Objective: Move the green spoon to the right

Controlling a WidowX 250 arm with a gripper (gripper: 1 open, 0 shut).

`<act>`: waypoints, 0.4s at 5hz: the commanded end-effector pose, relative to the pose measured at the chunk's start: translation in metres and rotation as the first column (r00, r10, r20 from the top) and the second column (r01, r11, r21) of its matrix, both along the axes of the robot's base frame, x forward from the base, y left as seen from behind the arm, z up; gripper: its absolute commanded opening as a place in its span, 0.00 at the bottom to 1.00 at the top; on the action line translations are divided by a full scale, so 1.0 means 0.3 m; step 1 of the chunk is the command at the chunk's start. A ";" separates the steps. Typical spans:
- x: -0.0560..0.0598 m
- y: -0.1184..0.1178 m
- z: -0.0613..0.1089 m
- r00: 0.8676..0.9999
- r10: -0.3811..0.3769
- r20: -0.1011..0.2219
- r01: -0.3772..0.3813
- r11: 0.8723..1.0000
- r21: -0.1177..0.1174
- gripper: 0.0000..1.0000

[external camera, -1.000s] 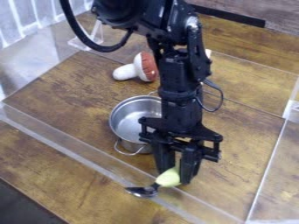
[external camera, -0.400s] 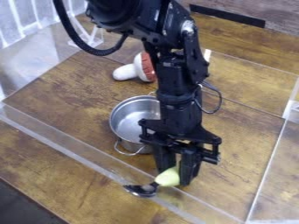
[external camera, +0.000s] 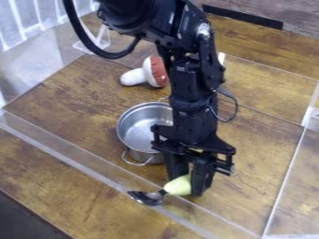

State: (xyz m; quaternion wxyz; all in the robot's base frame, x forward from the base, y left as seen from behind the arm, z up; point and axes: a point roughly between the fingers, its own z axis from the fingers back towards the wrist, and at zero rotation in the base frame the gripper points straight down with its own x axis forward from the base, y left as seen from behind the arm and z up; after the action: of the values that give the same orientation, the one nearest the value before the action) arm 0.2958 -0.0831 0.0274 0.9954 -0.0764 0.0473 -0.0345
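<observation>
Gripping the green spoon (external camera: 170, 189) by its thick yellow-green handle, the gripper (external camera: 187, 183) points straight down near the front edge of the wooden tabletop (external camera: 75, 103), jaws closed tight on the handle. Spoon's small metal bowl sticks out lower-left, at or just above the wood; can't tell if it touches. Steel pot (external camera: 141, 127) sits just behind and left of the gripper, close to the fingers. Toy mushroom (external camera: 145, 72) lies well apart at the back. A clear wall (external camera: 56, 142) runs along the front of the tabletop, just below the spoon.

Risks, judged from this pose: grip is near the handle's end, so the spoon could pivot or slip once moved right. If the bowl drags on the wood it may twist out. Low carry could also snag the clear front wall, and a sweep could clip the pot rim.
</observation>
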 end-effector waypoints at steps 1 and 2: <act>-0.008 -0.005 -0.030 0.993 0.120 -0.020 -0.120 0.993 0.018 0.00; -0.003 -0.053 -0.017 0.985 0.169 -0.035 -0.169 0.985 0.022 0.00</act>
State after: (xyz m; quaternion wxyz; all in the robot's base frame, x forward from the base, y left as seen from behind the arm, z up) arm 0.2973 -0.0970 0.0310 0.9945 -0.0755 0.0534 0.0493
